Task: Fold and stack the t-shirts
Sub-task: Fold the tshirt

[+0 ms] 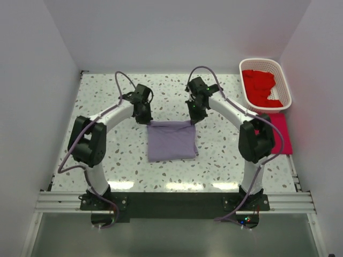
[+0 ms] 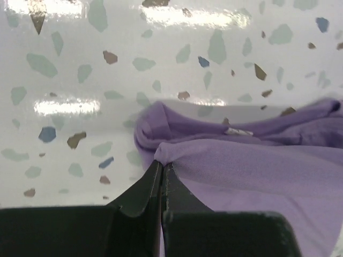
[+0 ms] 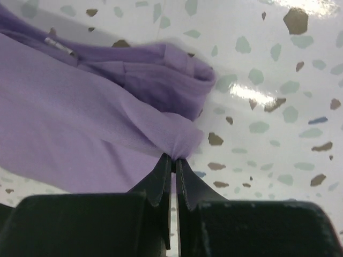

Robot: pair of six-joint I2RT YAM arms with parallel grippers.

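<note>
Speckled table (image 1: 107, 155): lavender t-shirt (image 1: 171, 141) at centre, folded into rough rectangle, smooth on top, far edge bunched in layered folds. White basket (image 1: 284, 80) at far right corner, red t-shirts (image 1: 259, 84) heaped inside. Crimson-pink t-shirt (image 1: 281, 134) flat along right edge, just beside basket. Left gripper (image 2: 162, 163) pinched closed on lavender t-shirt's far left corner; right gripper (image 3: 174, 158) pinched closed on its far right corner.
</note>
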